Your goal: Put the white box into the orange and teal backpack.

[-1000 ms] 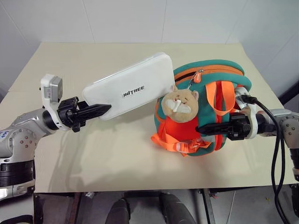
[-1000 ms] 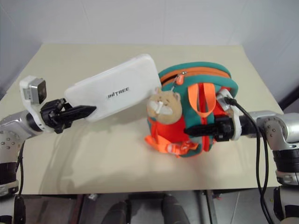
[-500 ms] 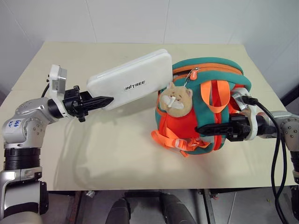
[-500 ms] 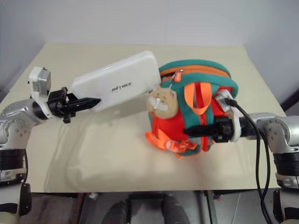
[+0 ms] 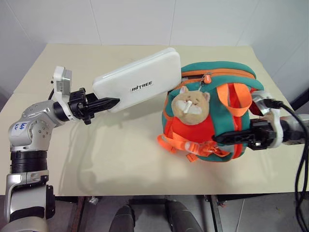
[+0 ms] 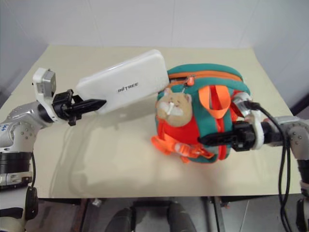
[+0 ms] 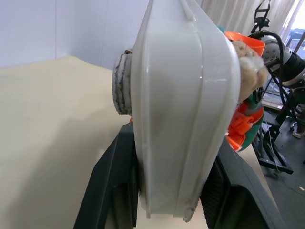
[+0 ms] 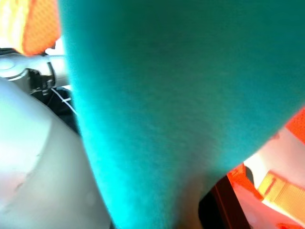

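Note:
The white box hangs tilted above the table, its near end clamped in my left gripper. In the left wrist view both black fingers press the flat sides of the white box. Its far end reaches the top left edge of the orange and teal backpack, which stands upright at the right with a tan plush charm on its front. My right gripper is shut on the backpack's lower front, among teal trim and orange straps. Teal fabric crowds the right wrist view.
The beige table has bare surface to the left of and in front of the backpack. White walls stand behind the table. A black cable trails from my right wrist past the table's right edge.
The left gripper carried the box a little further toward the backpack's top. The right gripper drew the backpack slightly to the right.

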Robot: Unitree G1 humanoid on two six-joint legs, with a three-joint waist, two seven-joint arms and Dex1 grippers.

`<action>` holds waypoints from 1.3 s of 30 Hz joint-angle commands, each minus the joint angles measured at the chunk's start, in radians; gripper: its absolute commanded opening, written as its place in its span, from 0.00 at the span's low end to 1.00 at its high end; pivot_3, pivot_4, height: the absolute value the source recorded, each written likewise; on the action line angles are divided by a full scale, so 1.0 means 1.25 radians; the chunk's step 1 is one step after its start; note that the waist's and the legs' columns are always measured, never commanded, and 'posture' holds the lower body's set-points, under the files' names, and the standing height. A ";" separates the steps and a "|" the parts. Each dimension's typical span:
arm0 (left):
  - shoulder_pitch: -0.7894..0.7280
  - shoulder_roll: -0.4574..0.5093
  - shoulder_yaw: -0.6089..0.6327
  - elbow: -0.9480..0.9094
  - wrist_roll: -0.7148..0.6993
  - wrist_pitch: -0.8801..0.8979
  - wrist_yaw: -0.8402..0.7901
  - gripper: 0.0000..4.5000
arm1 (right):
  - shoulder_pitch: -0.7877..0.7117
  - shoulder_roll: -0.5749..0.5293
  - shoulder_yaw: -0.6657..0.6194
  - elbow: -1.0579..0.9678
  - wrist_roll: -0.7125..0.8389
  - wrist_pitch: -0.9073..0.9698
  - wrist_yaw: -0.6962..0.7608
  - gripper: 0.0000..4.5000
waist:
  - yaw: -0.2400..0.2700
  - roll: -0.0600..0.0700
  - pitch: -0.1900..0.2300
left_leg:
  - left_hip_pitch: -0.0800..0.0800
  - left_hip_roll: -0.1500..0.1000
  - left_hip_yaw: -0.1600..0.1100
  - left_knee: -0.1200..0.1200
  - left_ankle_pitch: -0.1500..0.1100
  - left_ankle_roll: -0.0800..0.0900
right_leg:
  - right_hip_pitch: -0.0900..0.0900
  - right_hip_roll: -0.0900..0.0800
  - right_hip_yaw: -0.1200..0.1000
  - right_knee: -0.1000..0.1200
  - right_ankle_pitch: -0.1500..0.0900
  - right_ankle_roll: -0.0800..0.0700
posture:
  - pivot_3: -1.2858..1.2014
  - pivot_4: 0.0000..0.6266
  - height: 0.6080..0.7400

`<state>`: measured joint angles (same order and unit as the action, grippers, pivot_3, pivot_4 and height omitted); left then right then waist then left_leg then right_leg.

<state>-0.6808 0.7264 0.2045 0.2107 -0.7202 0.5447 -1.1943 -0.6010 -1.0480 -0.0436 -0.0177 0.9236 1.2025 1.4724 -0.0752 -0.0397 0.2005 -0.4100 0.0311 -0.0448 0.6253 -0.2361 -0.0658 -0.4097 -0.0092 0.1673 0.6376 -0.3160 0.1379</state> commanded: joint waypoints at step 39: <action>-0.379 -0.393 -0.384 0.214 0.373 -0.102 -0.059 0.28 | -0.024 0.065 0.014 -0.064 0.035 0.006 -0.037 0.03 | 0.019 0.000 0.000 | -0.003 -0.001 -0.001 0.004 -0.001 0.002 | -0.001 0.001 0.000 0.001 0.000 0.002 | 0.52 0.24 1.00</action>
<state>-1.1200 0.2910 -0.2534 0.4698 -0.2487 0.4507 -1.2713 -0.6169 -0.9717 -0.0078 -0.0582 0.9453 1.2024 1.4385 -0.0521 -0.0394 0.2005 -0.4141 0.0303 -0.0458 0.6308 -0.2373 -0.0638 -0.4109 -0.0086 0.1671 0.6388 -0.3158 0.1404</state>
